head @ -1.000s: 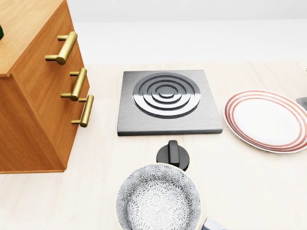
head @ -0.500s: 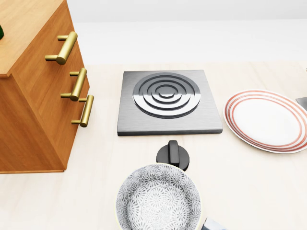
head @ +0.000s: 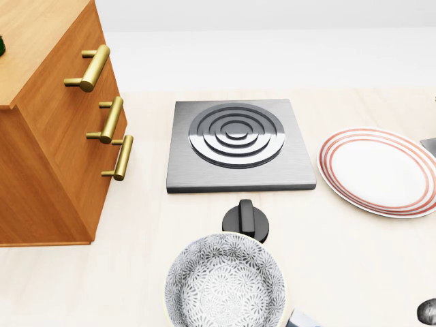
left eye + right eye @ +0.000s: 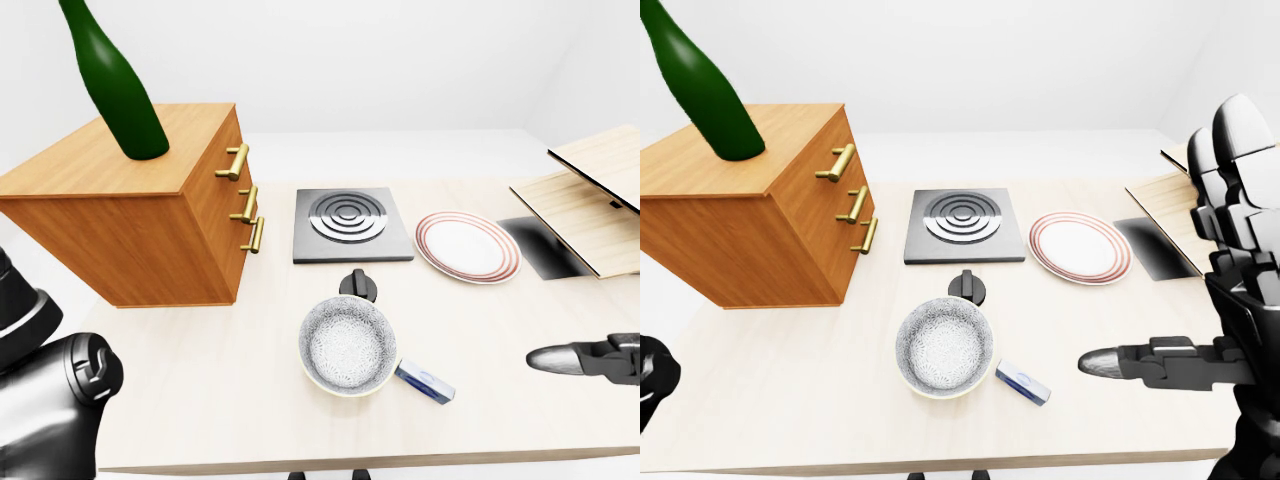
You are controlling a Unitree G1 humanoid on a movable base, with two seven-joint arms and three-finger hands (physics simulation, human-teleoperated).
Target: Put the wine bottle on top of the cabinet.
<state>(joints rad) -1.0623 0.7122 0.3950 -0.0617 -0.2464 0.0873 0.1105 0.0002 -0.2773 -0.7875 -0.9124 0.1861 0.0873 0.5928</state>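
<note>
The green wine bottle stands upright on the top of the wooden cabinet at the left of the left-eye view, with no hand touching it. Three brass drawer handles line the cabinet's side. In the right-eye view my right hand hovers over the table's right part, far from the bottle, its fingers stretched out flat and holding nothing. A black rounded part of my left arm or hand fills the bottom left corner of the left-eye view; its fingers do not show clearly.
On the table lie a square steel hotplate with its black knob, a patterned bowl, a red-ringed plate and a small blue-and-white box. Wooden boards stand raised at the right.
A dark fingertip of my right hand has come into the bottom right corner of the head view. Everything on the table and cabinet stays as it was.
</note>
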